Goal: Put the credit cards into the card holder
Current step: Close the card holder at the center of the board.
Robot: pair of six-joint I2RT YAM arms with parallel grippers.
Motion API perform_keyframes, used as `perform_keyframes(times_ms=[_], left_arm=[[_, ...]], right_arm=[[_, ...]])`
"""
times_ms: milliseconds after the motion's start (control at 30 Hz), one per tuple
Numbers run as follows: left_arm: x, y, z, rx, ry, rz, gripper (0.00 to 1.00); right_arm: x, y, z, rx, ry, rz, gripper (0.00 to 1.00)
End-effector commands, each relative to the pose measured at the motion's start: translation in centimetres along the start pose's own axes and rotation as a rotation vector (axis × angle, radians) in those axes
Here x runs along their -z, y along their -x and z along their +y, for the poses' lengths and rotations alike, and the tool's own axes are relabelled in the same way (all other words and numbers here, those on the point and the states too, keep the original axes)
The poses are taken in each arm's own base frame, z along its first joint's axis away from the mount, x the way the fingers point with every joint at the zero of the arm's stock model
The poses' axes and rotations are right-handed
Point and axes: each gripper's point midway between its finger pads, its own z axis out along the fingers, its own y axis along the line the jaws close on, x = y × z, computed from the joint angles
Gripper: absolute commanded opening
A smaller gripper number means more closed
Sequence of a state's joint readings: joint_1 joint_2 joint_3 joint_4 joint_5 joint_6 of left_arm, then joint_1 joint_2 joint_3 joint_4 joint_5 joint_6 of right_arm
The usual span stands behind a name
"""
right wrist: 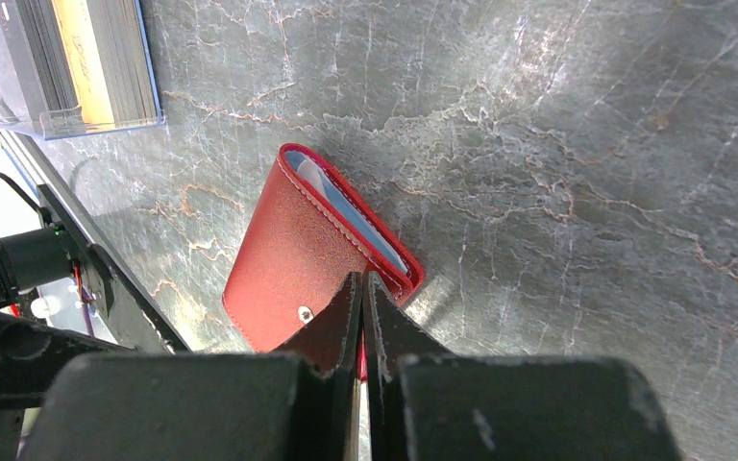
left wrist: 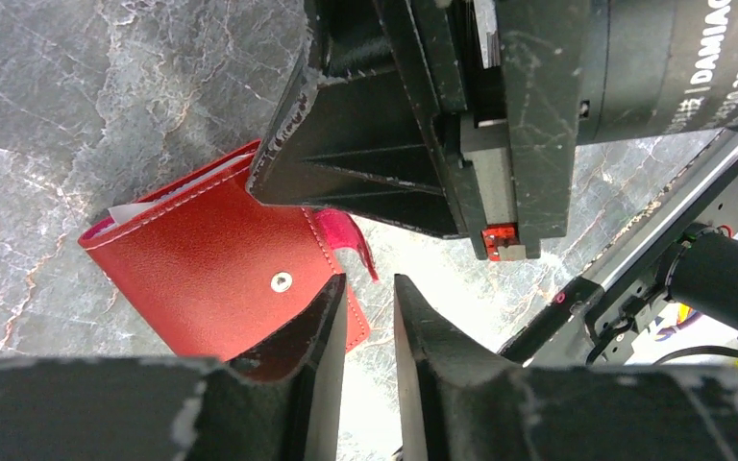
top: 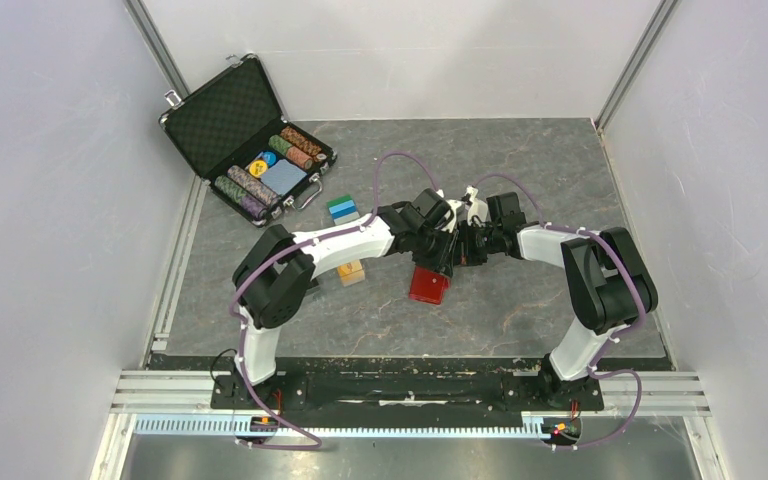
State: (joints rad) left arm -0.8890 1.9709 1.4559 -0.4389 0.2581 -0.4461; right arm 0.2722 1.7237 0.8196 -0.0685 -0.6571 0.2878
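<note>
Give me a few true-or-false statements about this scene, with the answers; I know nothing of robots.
1. The card holder is red, with a small metal snap. True.
2. The chip case is closed. False: its lid stands open and the chips show.
3. The right fingers are pressed together at the card holder's edge. True.
4. The left fingers grip a card. False: they stand apart with nothing between them.
5. A pale card shows inside the card holder. True.
</note>
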Motion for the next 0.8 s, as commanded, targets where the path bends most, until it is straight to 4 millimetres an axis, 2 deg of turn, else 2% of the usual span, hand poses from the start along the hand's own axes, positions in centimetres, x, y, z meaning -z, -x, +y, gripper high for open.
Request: perform_keyframes(times_ms=[0,233,333,467,767], left_arm=[[-0.3,1.2,-0.9,0.003,-0.022,-0.014,0.29],[-1.1,1.0,-0.6,0.001,-0.015,0.012,0.25],[-1.3,0.8,-0.4,-0.004,-0.01,0.022,0.18],[-1.1,0.7,0.0,-0.01,0.013,0.02,0.03],[0.2,0.9,1.1,-0.007,0.082,-0.013,0.02]], right_arm=[[0.0,-0.7,-0.3,-0.001,-0.007,0.027,0.0],[-0.1,-0.7,-0.4,-0.002,-0.008,0.029,0.0],[-0.1,-0.7,-0.4,-0.001,-0.007,0.028,0.0],[-0.1,-0.7,-0.4,-0.003,-0.009,0.028,0.0],[-0.1,-0.7,-0.4,-0.003,-0.008,0.031,0.0]])
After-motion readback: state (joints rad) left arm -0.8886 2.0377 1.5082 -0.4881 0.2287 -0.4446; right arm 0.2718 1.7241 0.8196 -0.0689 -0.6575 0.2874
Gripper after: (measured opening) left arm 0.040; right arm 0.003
